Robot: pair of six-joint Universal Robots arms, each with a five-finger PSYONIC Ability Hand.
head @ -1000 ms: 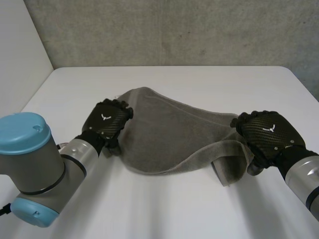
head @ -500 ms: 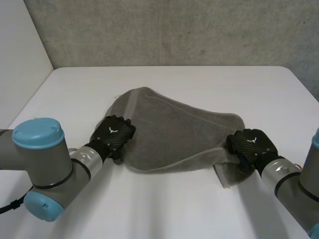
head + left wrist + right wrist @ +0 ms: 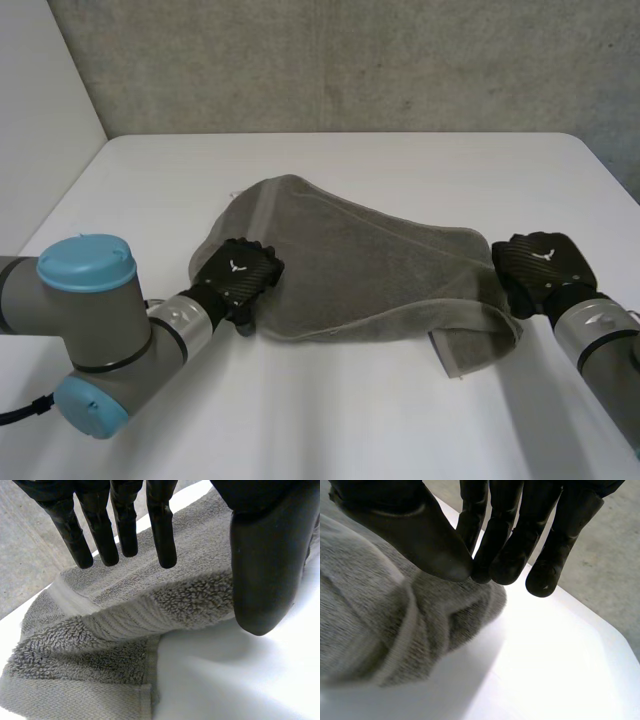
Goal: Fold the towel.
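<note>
A grey towel (image 3: 350, 260) lies crumpled on the white table (image 3: 400, 160), its front edge folded up in a ridge. My left hand (image 3: 240, 275) rests at the towel's near left edge. In the left wrist view its fingers (image 3: 162, 530) reach straight over the towel (image 3: 150, 610) and its thumb (image 3: 265, 570) stands at the hem, apart from them. My right hand (image 3: 540, 265) is at the towel's right end. In the right wrist view its thumb (image 3: 420, 535) presses against the fingertips, pinching a bunched bit of towel (image 3: 370, 630).
Bare white table lies all round the towel. A grey wall stands behind the table's far edge. The left arm's blue-capped joint (image 3: 85, 265) sits low at the near left.
My right hand has closed on the towel's right end and drawn it rightward, stretching the front ridge. My left hand has dropped lower onto the left edge, fingers slightly less spread.
</note>
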